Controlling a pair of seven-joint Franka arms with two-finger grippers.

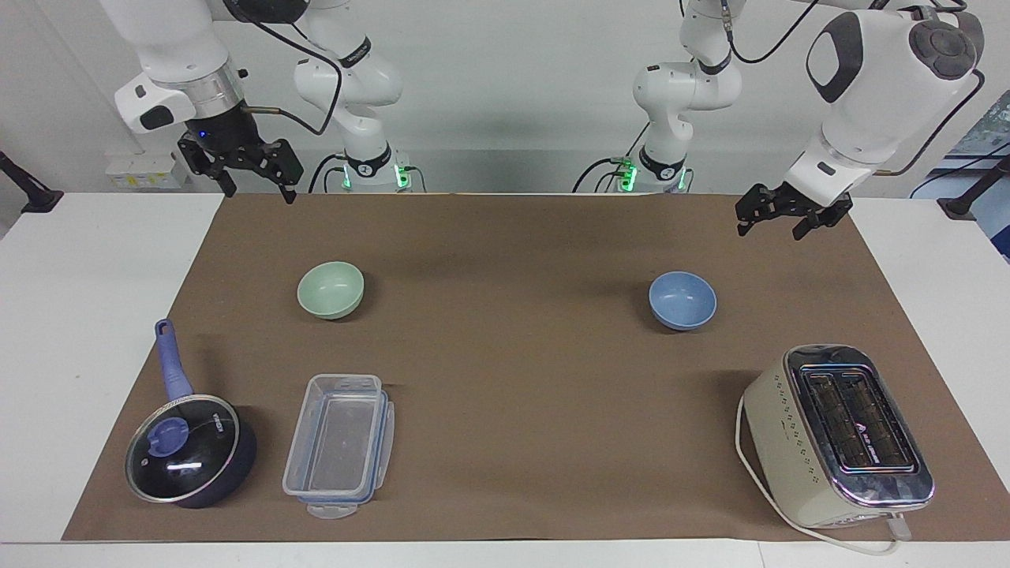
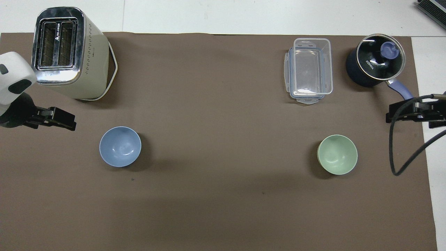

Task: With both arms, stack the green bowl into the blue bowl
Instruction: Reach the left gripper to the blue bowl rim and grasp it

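- Overhead, the frame edges cut off both my arms.
- My left gripper [image 1: 769,228] and right gripper [image 1: 254,189] hang spread wide, empty.
- The mint green bowl [image 1: 331,289] and periwinkle blue bowl [image 1: 682,300] sit upright, well apart.

We see a cream toaster [image 1: 836,434] at five o'clock on the brown mat [image 1: 513,394]. At seven o'clock sit a lidded saucepan [image 1: 189,451] and, just beside it, a clear plastic container [image 1: 341,443].
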